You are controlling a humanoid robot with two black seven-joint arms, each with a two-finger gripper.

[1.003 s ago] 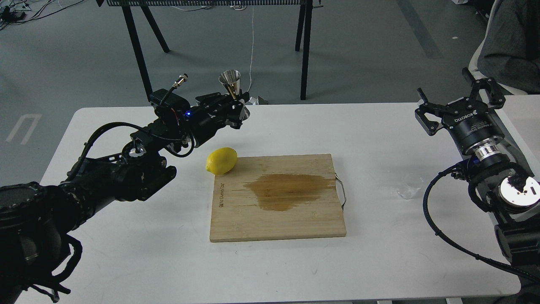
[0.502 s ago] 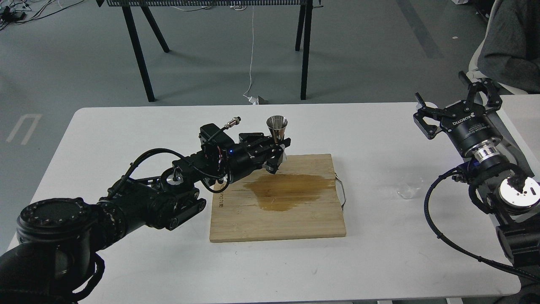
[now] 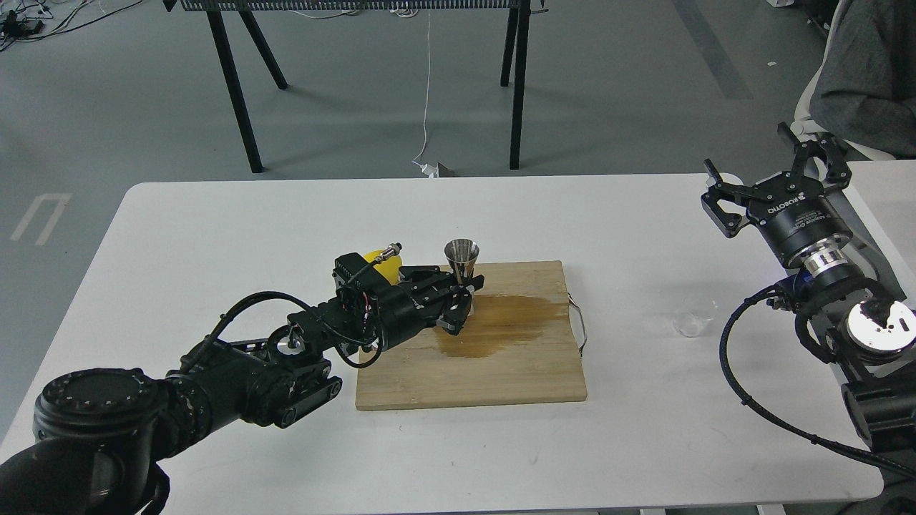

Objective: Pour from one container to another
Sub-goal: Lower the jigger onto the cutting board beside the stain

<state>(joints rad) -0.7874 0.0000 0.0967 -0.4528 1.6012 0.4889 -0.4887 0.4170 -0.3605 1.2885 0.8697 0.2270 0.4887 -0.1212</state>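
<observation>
The steel jigger (image 3: 461,261) stands upright over the left part of the wooden cutting board (image 3: 501,372), with my left gripper (image 3: 460,300) shut on its narrow waist. Its lower cone is mostly hidden by the fingers. The small clear cup (image 3: 693,323) sits on the white table at the right, beyond the board's metal handle. My right gripper (image 3: 778,168) hangs open above and to the right of the cup, well apart from it, with nothing between its fingers.
A brown wet stain (image 3: 501,325) spreads over the board's middle. A yellow lemon (image 3: 378,263) lies behind my left arm at the board's left corner. A black-legged rack (image 3: 236,93) stands beyond the table's far edge. A seated person (image 3: 869,71) is at the upper right.
My left arm has carried the jigger from near the table's far edge rightward and down, to just above the board. The right gripper has barely shifted; the cup stays put.
</observation>
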